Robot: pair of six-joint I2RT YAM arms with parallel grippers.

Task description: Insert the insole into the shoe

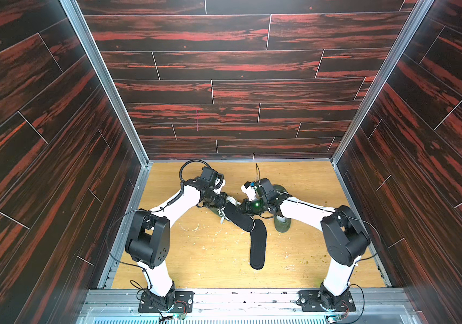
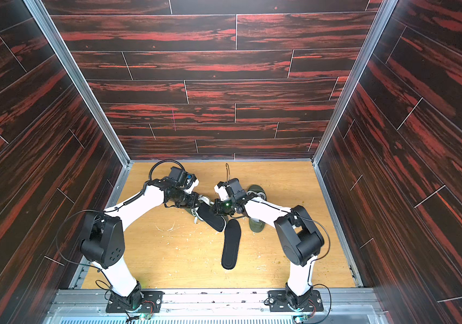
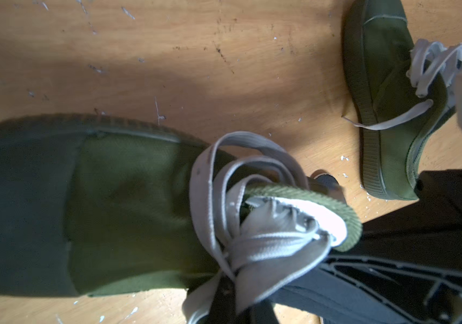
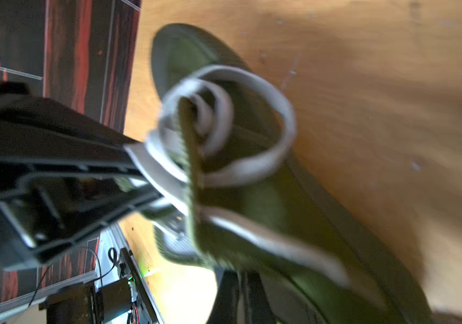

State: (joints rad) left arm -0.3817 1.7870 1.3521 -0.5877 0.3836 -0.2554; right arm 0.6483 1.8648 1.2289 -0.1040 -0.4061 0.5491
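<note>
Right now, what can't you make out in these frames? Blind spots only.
- Far end of the insole at the shoe: hidden under left gripper and right gripper in both top views; depth unknown.
- Fingertips of the left gripper: left wrist view, behind laces and tongue.
- Right wrist view: blurred; tongue or lace pinched, unclear.
- Middle of the second shoe: under right arm in top views; seen from the side in left wrist view.
</note>
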